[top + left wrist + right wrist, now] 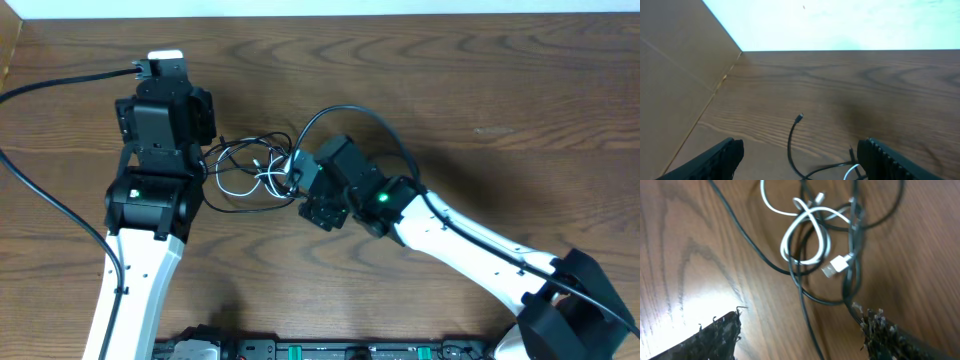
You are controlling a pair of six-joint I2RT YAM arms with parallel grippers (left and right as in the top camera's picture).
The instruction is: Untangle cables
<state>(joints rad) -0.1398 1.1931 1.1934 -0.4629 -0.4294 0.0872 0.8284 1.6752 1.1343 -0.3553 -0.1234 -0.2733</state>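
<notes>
Basically the cables (pixel 252 172) sit knotted on the counter (pixel 450 80) betw. the two arms, tangle spread roughly L–R. R gripper (pixel 799 322) is nearer: jaws apart, holding nothing, white cable (pixel 806 211) loop & white plug (pixel 835 266) dead ahead of it. L gripper (pixel 801 152) is likewise spread & empty. Only a loose black end (pixel 799 118) lies in front of it, w/ the knot off to its lower right.

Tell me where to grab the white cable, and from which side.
I'd grip the white cable just behind its flat plug, coming down from above. That end lies on the edge of the knot nearest the right gripper; its loops are threaded through the black cables.
</notes>
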